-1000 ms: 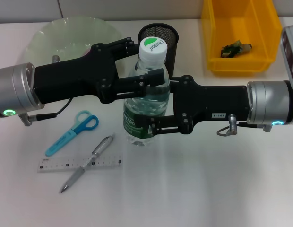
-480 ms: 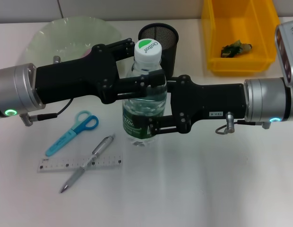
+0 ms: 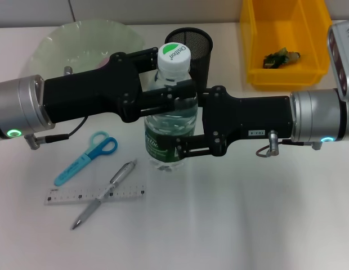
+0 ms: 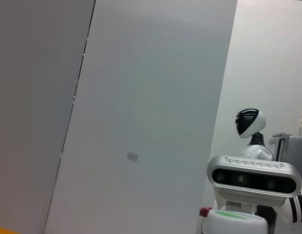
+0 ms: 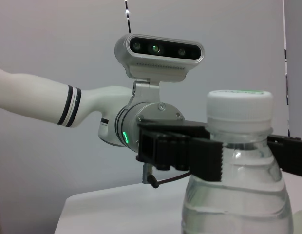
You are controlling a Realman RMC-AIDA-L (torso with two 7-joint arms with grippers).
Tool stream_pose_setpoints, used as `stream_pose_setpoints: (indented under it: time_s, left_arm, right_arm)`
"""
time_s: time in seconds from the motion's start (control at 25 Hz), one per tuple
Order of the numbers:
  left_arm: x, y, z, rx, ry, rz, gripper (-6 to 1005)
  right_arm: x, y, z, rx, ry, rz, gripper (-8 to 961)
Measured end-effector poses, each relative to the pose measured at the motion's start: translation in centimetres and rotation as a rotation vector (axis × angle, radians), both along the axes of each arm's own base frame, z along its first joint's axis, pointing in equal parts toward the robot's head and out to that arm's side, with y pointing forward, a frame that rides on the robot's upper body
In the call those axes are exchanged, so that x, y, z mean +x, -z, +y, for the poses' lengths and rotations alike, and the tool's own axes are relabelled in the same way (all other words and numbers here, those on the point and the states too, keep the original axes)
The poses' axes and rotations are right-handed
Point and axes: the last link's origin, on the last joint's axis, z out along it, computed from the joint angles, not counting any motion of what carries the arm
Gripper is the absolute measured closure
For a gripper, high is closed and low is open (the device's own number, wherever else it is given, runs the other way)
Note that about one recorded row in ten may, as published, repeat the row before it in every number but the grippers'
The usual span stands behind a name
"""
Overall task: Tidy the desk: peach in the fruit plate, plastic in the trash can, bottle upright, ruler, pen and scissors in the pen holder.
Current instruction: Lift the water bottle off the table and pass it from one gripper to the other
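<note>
Your bottle (image 3: 171, 121) is held upright above the worktop (image 3: 247, 214) just before the pen holder (image 3: 192, 48), gripped high by the left gripper (image 3: 169, 93) and lower by the right gripper (image 3: 177, 140), jaws closed on it. Lower it until its base sits flat, then open one at a time and withdraw sideways. Both arms reach in level from opposite sides.

Pen holder (image 3: 191, 48) just behind bottle (image 3: 169, 121)

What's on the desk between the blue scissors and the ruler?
Nothing. In the head view, bare desk separates the scissors from the ruler. The pen lies across the ruler, right of that gap.
</note>
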Motion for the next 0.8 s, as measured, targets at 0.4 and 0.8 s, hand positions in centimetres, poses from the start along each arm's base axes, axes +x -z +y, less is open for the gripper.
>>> stream_pose_setpoints:
  time_s: [0.4,0.8]
  left_arm:
    - [0.14,-0.07,0.49,0.008,-0.013,0.008,435]
    - [-0.06,-0.13,0.4,0.013,-0.019,0.006,567]
  right_arm:
    - [0.2,0.25,-0.03,-0.002,0.005,-0.013,202]
    - [0.28,0.29,0.0,0.011,0.002,-0.015,203]
